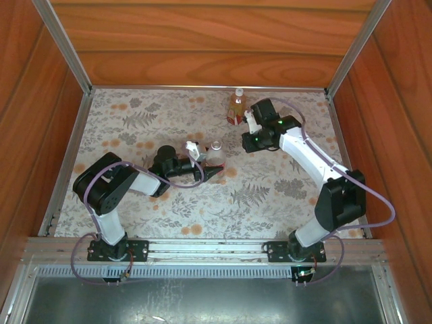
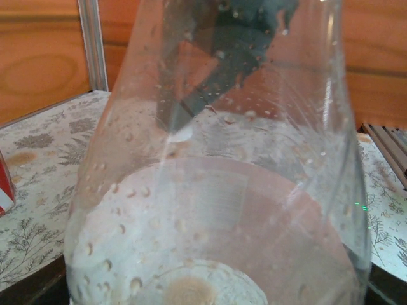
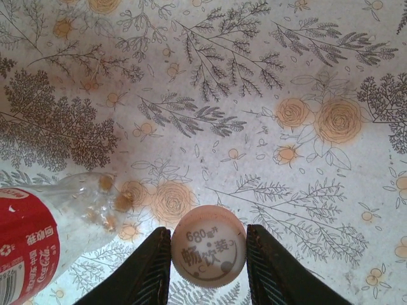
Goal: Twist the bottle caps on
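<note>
The floral table [image 1: 135, 135] carries both arms and both bottles; places here are told from the red-label bottle [image 1: 235, 106], which is at the far middle of the table.

The left gripper [image 1: 206, 160] lies nearer the arm bases than that bottle and a little to its left. The clear bottle [image 1: 215, 151] sits between its widely spread fingers. In the left wrist view the clear bottle [image 2: 216, 190] is pressed close to the lens, with a dark finger edge against each lower side, so it looks gripped. Its wall is beaded with drops, and I can see no liquid pooled in it. A strip of the red-label bottle [image 2: 4, 190] shows at the left edge.

The right gripper [image 1: 250, 123] is just beside the red-label bottle, on its right and slightly nearer. Its fingers [image 3: 149, 267] are closed on a whitish cap [image 3: 208, 249], one on each side, with the printed face towards the camera; the right gripper [image 3: 208, 230] holds it above the table. The clear bottle [image 3: 38, 241] reaches in from the left, its red label and clear base showing. I cannot tell whether its mouth is capped.
</note>
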